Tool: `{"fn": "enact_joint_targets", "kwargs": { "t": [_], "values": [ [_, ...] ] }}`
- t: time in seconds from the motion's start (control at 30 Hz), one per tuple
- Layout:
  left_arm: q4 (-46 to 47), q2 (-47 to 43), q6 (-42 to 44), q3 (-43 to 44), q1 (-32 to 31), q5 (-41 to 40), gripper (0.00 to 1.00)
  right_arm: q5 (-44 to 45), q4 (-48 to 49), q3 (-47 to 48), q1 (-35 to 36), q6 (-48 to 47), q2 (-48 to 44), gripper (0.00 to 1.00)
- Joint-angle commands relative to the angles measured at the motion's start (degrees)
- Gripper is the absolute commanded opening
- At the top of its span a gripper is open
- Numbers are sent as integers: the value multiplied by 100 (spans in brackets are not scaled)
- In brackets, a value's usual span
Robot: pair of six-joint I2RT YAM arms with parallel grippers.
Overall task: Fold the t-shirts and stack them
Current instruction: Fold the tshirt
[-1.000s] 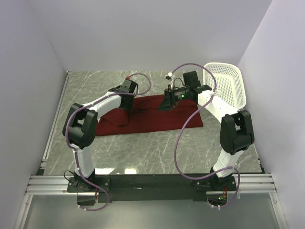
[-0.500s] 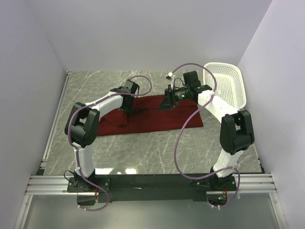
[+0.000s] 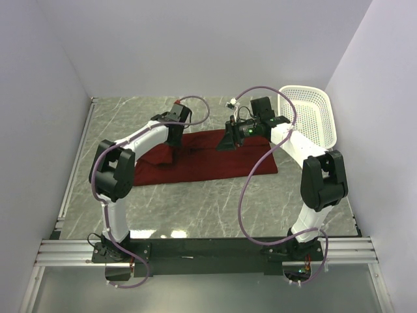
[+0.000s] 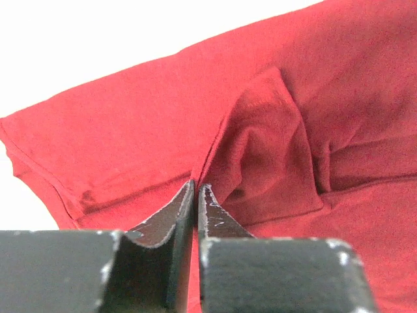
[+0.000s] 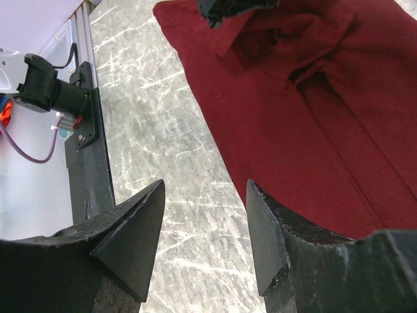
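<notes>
The maroon t-shirt point(image 3: 215, 163) lies in a long band on the desk point(image 3: 195, 208) between my arms, left of the white basket point(image 3: 311, 120). My left jaws are pressed together on a pinched ridge of cloth near its left end. My right jaws hang spread above its middle, holding nothing. I judge 1 fold is under way: next, carry the pinched cloth across and lay it flat.

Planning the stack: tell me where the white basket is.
Top view: the white basket sits in the table's far right corner, beyond the maroon t-shirt's right end.
</notes>
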Motion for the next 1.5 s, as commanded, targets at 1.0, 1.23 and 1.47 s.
{"fn": "enact_joint_targets", "kwargs": {
  "t": [1.0,1.23,1.47],
  "values": [
    [312,1113,781,1235,440,-335,4,-288,53,126,-123,7,32,60],
    [347,1297,852,1394,448,-467,4,-296,36,126,-132,-2,67,60],
    [382,1385,843,1455,466,-590,3,-323,44,126,-132,7,94,60]
  ]
}}
